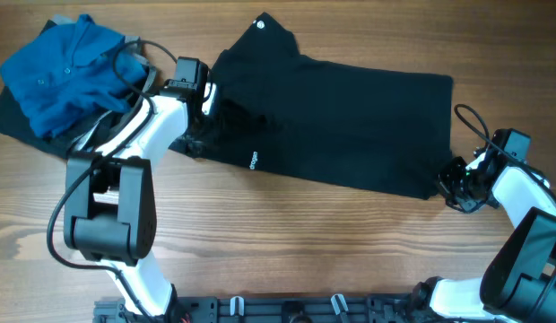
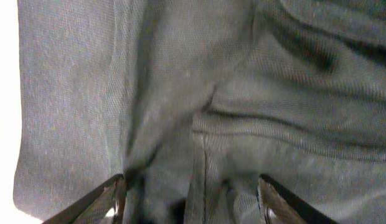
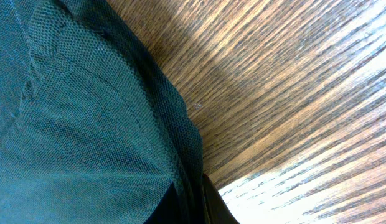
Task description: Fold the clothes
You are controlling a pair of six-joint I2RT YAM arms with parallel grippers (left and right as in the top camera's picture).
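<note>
- Where they lie spread on the table (image 1: 287, 242), the clothes (image 1: 350, 117) look plain black, small white logo (image 1: 254, 162) showing.
- Left gripper (image 2: 192, 186) gapes over rumpled fabric; right gripper (image 3: 192, 196) pinches the garment's corner.

A wooden table (image 1: 287, 242) fills the whole overhead view. Its top is mid-brown, with darker streaks of grain running from left to right and paler bands toward the near side. Along the near edge sits a dark rail (image 1: 287, 311) with small light fittings. The light is even and soft. In the right wrist view a bright white sheen (image 3: 305, 193) lies across the wood.
</note>
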